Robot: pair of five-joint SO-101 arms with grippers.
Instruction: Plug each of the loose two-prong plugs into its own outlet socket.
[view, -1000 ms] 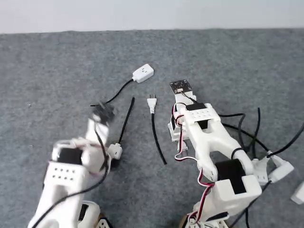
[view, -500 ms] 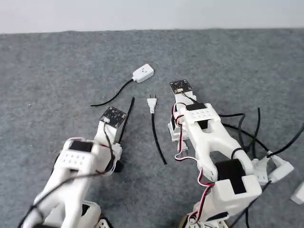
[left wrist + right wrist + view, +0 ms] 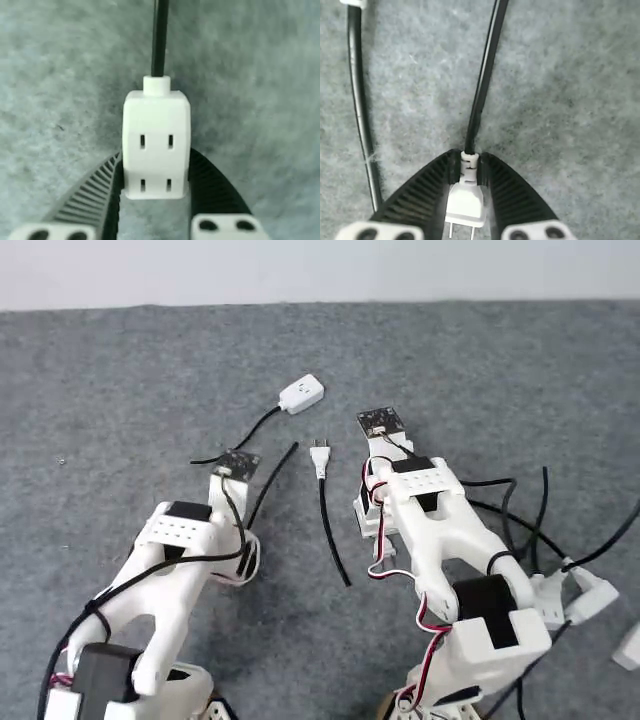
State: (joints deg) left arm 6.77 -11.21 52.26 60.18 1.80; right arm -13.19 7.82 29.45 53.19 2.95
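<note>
Overhead: loose plug (image 3: 319,452) lies between the two arms, spare socket (image 3: 301,393) beyond it. Left wrist: left gripper (image 3: 156,157) clenched on white outlet socket (image 3: 156,120), cord running ahead. Right wrist: right gripper (image 3: 468,156) grasps two-prong plug (image 3: 465,204), prongs toward the wrist

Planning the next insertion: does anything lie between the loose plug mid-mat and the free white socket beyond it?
Nothing visible does. Only bare grey mat lies between the loose plug and the free socket; the socket's black cord trails away from the plug.
</note>
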